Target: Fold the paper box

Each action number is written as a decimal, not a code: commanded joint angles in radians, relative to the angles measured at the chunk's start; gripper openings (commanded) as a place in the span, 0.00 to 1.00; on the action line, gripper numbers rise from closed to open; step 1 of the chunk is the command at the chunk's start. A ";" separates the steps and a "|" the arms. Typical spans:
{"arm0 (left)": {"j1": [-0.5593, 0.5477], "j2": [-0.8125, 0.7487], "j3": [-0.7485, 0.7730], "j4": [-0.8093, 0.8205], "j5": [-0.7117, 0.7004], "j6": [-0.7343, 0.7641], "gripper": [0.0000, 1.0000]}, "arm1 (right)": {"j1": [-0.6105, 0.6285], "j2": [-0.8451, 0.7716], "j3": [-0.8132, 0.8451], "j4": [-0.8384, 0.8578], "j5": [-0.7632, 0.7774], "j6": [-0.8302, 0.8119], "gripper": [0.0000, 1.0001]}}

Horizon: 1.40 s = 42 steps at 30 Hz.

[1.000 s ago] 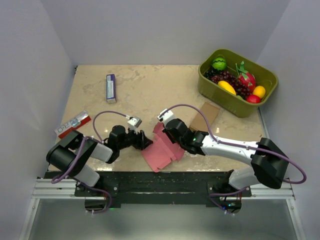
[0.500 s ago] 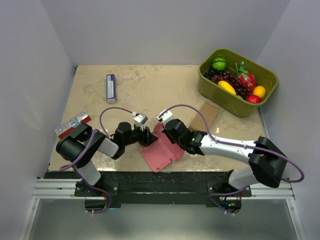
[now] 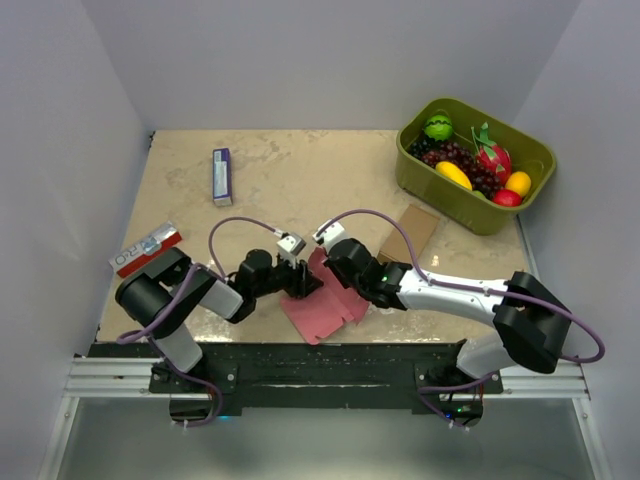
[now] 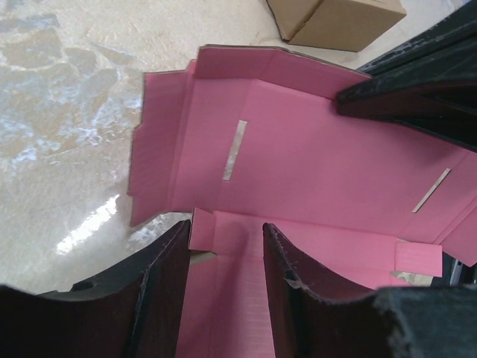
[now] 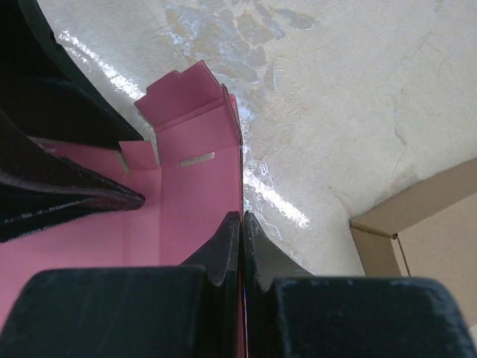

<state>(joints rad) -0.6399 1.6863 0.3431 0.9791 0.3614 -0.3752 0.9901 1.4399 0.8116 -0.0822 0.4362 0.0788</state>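
Paper box (image 3: 322, 305) of thin pink-red card lies opened out as a flat die-cut sheet with tabs and slits, near the middle of the near edge of the beige marbled surface (image 3: 300, 180), between the two black-and-white arms.

At the far right corner of the surface stands an olive-green rectangular plastic tub (image 3: 450, 195), holding toy fruit (image 3: 470, 165): dark grapes, a yellow piece, red pieces and a green one. A flat brown cardboard box (image 3: 410, 232) lies right of centre, between the tub and the pink sheet, close to the sheet's far right side but apart from it. A red-and-white printed packet (image 3: 146, 248) sits by the left edge, and a small purple-and-white carton (image 3: 222, 176) lies toward the far left, well apart from everything else.

The right hand (image 5: 241, 218) reaches in from the right and is clenched on the sheet's far right edge: its wrist view shows that edge folded upright, running straight into the seam between the two closed fingers. The left hand (image 4: 227, 231) comes in low from the left over the sheet's left side. Its fingers (image 4: 160, 291) stand apart, partly closed, with a narrow pink side panel lying in the gap between them; the pictures do not show either pad pressing on the card.
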 commanded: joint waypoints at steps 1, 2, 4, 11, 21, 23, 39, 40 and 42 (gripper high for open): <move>-0.049 -0.022 0.004 0.049 -0.050 0.015 0.47 | 0.007 0.004 0.024 0.041 0.032 0.013 0.00; -0.055 -0.017 0.007 0.050 -0.050 0.013 0.47 | 0.007 0.004 0.024 0.044 0.032 0.015 0.00; -0.073 0.001 0.013 0.055 -0.047 0.007 0.47 | 0.009 0.005 0.024 0.047 0.030 0.015 0.00; -0.113 0.038 0.019 0.090 -0.059 -0.014 0.46 | 0.009 0.004 0.024 0.044 0.032 0.016 0.00; -0.125 -0.243 -0.001 -0.160 -0.243 0.029 0.66 | 0.009 -0.021 0.018 0.053 0.041 -0.014 0.00; -0.147 -0.301 -0.026 -0.181 -0.285 0.025 0.67 | 0.009 -0.018 0.021 0.056 0.045 -0.016 0.00; -0.210 -0.001 -0.203 0.176 -0.134 -0.165 0.36 | 0.073 0.040 0.057 0.058 0.147 -0.017 0.00; -0.211 0.042 -0.210 0.235 -0.131 -0.183 0.35 | 0.087 0.040 0.058 0.058 0.159 -0.016 0.00; -0.211 0.078 -0.228 0.292 -0.130 -0.200 0.34 | 0.123 0.043 0.055 0.050 0.199 -0.008 0.00</move>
<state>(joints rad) -0.8448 1.6665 0.1619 1.1671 0.2020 -0.5205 1.0515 1.4784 0.8295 -0.0582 0.5602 0.0589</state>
